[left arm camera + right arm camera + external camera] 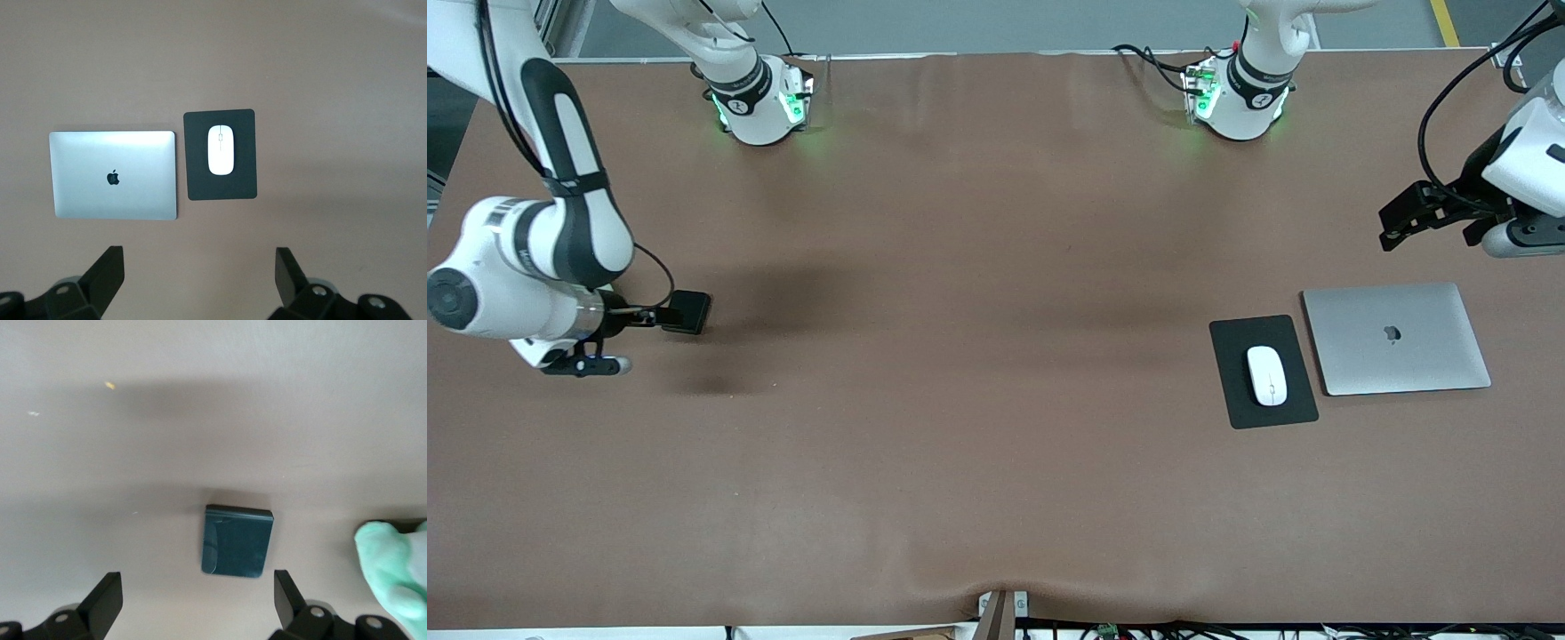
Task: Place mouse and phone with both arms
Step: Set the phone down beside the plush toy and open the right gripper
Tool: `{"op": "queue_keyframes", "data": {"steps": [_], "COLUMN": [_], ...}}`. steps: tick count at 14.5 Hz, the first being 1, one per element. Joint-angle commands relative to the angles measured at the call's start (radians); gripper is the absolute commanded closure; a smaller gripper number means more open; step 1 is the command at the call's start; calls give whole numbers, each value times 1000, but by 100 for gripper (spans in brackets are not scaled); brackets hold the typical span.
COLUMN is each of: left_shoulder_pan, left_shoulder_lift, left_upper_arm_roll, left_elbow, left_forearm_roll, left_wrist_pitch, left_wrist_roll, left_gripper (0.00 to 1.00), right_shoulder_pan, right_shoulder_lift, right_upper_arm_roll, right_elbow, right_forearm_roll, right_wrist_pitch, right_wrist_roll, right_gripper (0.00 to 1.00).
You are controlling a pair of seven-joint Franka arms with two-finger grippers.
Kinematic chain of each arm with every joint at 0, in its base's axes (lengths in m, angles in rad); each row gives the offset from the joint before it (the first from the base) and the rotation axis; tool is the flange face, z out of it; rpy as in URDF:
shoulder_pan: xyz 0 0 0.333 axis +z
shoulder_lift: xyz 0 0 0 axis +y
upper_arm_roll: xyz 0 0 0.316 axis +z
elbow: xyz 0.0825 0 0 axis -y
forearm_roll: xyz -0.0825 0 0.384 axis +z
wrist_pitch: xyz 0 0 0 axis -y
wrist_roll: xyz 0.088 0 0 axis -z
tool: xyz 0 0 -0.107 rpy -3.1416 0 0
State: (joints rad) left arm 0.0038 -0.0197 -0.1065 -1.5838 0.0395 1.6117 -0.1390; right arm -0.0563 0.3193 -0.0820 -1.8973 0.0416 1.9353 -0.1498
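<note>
At the right arm's end of the table, the right gripper (645, 313) hangs low with its fingers spread wide and nothing between them. The phone (687, 312) lies flat on the brown table (960, 356) just off the fingertips; the right wrist view shows it resting free between and ahead of the two open fingers (103, 603). My reading is that the phone has been set down and let go, so this arm's part looks finished; what it needs next is a straight lift away without nudging the slab.

Toward the left arm's end, the white mouse (1266, 375) sits on a black mouse pad (1263, 372), roughly centred, with a closed silver laptop (1396, 338) just beside the pad. No real container is in view; the pad is the only thing holding anything, and it holds the mouse alone.

High over the table near the laptop, the left gripper (1414, 218) hovers with fingers wide apart and empty, apparently waiting; both items look placed.
</note>
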Motion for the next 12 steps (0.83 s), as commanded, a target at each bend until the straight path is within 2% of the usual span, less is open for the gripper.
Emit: {"op": "queue_keyframes", "data": {"steps": [1, 4, 9, 12], "left_shoulder_pan": [7, 8, 7, 7], "left_shoulder_lift": [4, 4, 6, 6], "left_upper_arm_roll": [2, 5, 5, 5], "left_elbow": [22, 22, 21, 21], "left_forearm_roll": [-18, -18, -20, -20], "left_wrist_pitch": [-16, -16, -16, -16], "left_wrist_roll": [16, 18, 4, 4], "left_gripper": [0, 0, 0, 0], "right_shoulder_pan": [-14, -16, -51, -43], "right_shoulder_lift": [6, 11, 89, 86], "right_upper_arm_roll": [24, 48, 119, 123], "right_elbow": [115, 225, 529, 587], "right_forearm_roll": [3, 4, 1, -17], "right_wrist_pitch": [-102, -166, -409, -433], "right_wrist_roll": [-8, -10, -8, -8], "right_gripper": [0, 0, 0, 0]}}
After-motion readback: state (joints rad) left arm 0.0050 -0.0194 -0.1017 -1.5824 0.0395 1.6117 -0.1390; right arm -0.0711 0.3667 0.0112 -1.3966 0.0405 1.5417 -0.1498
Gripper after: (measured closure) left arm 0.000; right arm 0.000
